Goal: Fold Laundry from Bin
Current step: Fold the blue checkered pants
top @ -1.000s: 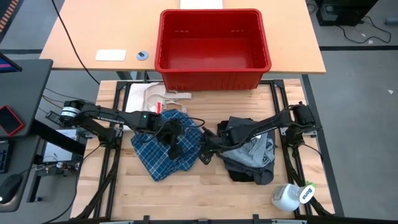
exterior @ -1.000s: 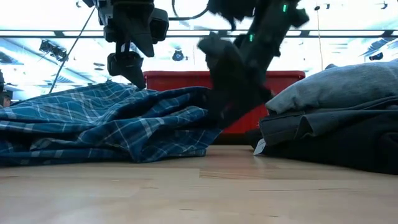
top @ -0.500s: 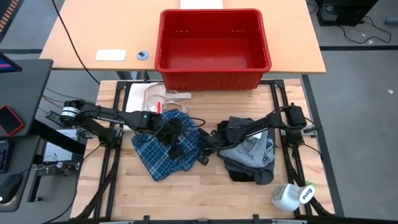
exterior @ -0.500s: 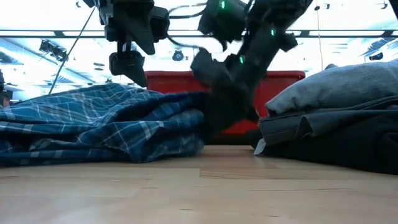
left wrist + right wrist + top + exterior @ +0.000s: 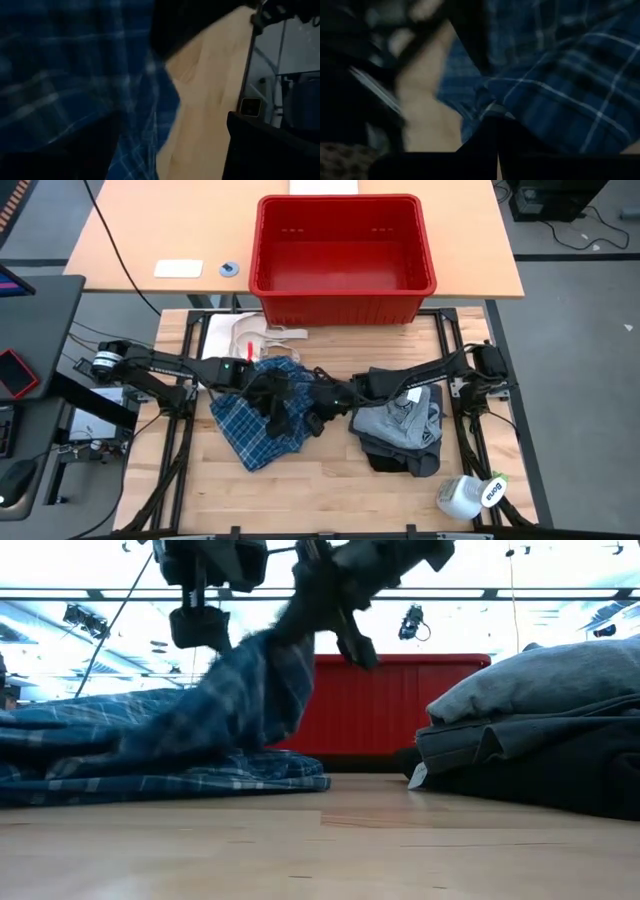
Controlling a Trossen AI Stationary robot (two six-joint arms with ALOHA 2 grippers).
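The blue-and-white plaid shirt (image 5: 258,425) lies crumpled on the wooden table, left of centre. Its right part (image 5: 250,680) is raised. My right gripper (image 5: 318,404) is shut on that part. My left gripper (image 5: 279,412) hangs open just above the shirt's middle (image 5: 75,85) and touches nothing. At the right sits a pile of folded laundry, a light grey garment (image 5: 402,420) on top of darker ones (image 5: 540,765). The red bin (image 5: 345,250) stands behind the table's far edge. My right gripper pinches a bunched bit of the shirt's right-hand edge (image 5: 492,107) between its two shut fingers. It comes slanting down from the table's right. That edge is lifted clear and the cloth slopes down from it (image 5: 230,700). The shirt's left part (image 5: 90,755) stays on the table.
A cream-white cloth (image 5: 252,338) lies at the table's far left, near the bin. A white bottle (image 5: 468,495) lies at the near right corner. Bare wood (image 5: 320,490) shows along the near edge.
My right gripper has shut on the shirt's right edge. It has then risen and gone toward the table's left, drawing that edge up off the table and over the shirt. The shirt's left part has stayed flat.
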